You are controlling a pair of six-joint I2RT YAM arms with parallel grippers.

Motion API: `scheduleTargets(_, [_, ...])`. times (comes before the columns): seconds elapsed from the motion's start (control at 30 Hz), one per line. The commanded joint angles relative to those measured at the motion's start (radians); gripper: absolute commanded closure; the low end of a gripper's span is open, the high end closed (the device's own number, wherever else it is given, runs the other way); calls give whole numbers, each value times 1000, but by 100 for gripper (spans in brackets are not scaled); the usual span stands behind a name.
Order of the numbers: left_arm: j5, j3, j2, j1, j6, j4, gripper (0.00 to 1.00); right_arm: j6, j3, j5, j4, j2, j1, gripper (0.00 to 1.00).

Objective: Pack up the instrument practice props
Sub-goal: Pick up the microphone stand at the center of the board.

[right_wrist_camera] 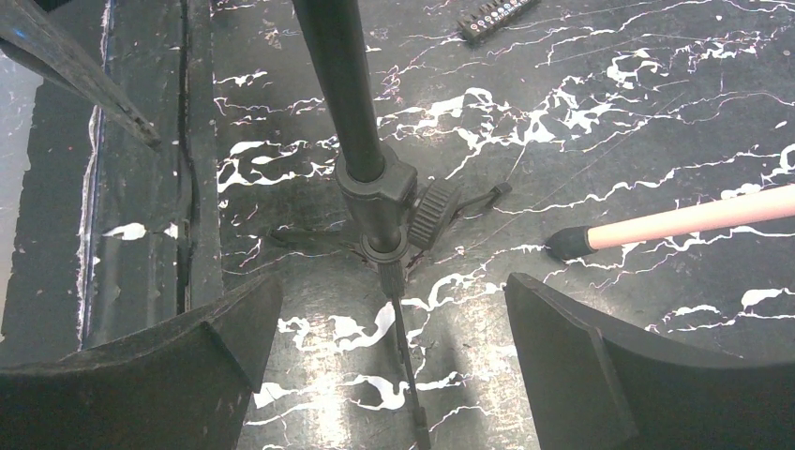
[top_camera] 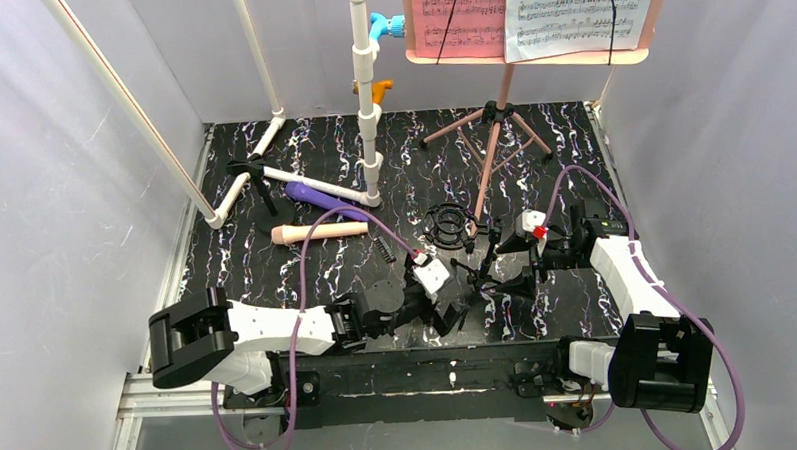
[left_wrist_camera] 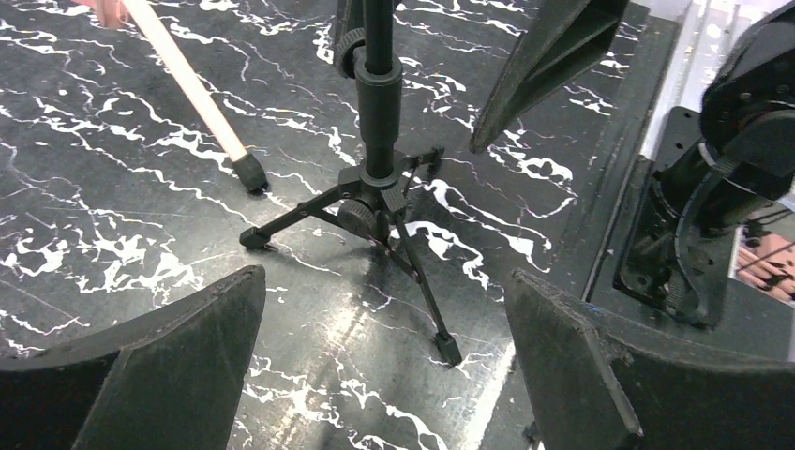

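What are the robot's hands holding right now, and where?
Nothing is held. The left gripper and the right gripper are both open, each facing the black tripod stand with fingers clear of it.

Pink desk [top_camera: 569,57] cropped above, black tripod [left_wrist_camera: 377,178] truncated

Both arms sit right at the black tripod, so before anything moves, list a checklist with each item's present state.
1. The left tool open and empty: ok.
2. The right tool open and empty: ok.
3. The black tripod stand upright between both tools, ungripped: ok.
4. The pink music stand with its leg tip apart from the tripod's feet: ok.
5. The sheet-music pages off the pink stand's desk: not ok, they are on it.
6. The purple tube and beige-pink tube packed: not ok, both lie on the table.
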Motion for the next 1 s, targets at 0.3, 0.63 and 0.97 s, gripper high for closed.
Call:
scheduleTargets(0.3, [-297,95,148,-72,105,213,2,-2,17,-14,10,2,-5,2])
scheduleTargets(0.63, [-333,185,234,-85,76,236,6,-1,17,-14,12,2,-5,2])
scheduleTargets(0.97, [-329,284,343,-88,75,245,38,0,26,-4,15,2,-5,2])
